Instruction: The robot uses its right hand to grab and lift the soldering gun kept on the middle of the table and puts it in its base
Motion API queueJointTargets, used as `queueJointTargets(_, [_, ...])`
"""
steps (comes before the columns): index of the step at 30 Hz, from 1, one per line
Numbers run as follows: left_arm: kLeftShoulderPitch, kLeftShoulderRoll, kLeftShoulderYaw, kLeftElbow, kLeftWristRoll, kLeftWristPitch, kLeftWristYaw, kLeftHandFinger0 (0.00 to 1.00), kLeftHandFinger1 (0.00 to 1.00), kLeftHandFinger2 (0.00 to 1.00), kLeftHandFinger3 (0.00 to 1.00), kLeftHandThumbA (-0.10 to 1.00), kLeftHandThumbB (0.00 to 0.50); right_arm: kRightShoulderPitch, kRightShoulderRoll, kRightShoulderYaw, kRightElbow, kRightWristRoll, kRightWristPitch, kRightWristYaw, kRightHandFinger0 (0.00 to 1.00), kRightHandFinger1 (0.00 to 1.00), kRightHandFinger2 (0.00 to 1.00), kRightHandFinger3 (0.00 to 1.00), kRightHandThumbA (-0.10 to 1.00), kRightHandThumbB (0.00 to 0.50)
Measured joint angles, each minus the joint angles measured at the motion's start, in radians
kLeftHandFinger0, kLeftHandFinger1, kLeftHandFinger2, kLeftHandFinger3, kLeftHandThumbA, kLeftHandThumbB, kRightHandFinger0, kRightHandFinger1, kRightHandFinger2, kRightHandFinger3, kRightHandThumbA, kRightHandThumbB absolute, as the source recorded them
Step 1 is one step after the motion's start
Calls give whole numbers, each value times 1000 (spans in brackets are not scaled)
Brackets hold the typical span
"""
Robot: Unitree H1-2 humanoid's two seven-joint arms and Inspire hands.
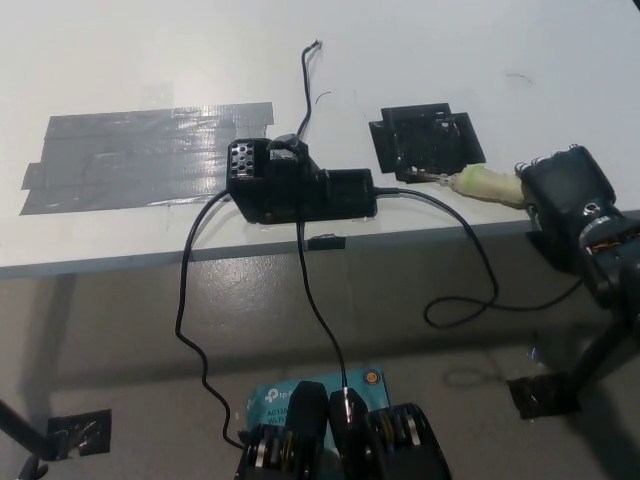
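The soldering gun (487, 184) has a pale yellowish handle and a thin metal tip pointing left. It is near the table's front right edge, with the tip over a black patch (425, 140). My black right hand (568, 195) is shut on the rear of the handle. The base (300, 185) is a black box with a block of holes at its left end, standing mid-table to the left of the gun's tip. A gap separates the tip from the base. The left hand shows at the bottom of the view.
A wide patch of grey tape (140, 155) covers the white table (120, 60) at the left. Black cables (470, 290) hang from the base over the table's front edge (120, 258) and loop below it. A thin wire (305, 85) runs back from the base.
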Motion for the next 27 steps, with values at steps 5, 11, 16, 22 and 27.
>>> queueJointTargets(5, [0, 2, 2, 4, -1, -3, -4, 1000, 1000, 1000, 1000, 1000, 486, 26, 6, -95, -2, 50, -22, -15, 0, 261, 518, 237, -100, 0])
queueJointTargets(11, [3, 5, 7, 4, -1, -2, -16, 1000, 1000, 1000, 1000, 1000, 385, 40, 12, -175, -9, 114, -25, 11, 0, 293, 638, 187, -100, 0])
queueJointTargets(16, [3, 5, 10, 5, 0, 0, -17, 1000, 1000, 1000, 1000, 1000, 416, 46, 12, -215, -38, 150, -23, 29, 0, 286, 613, 143, -100, 0])
queueJointTargets(22, [1, 5, 12, 8, -1, 0, -19, 1000, 1000, 1000, 1000, 1000, 500, 47, 20, -289, -94, 191, -18, 39, 0, 327, 692, 568, -100, 0])
queueJointTargets(27, [4, 5, 14, 6, -1, 4, -19, 1000, 1000, 1000, 1000, 1000, 500, 47, 32, -317, -102, 210, -28, 35, 0, 301, 664, 527, -100, 1])
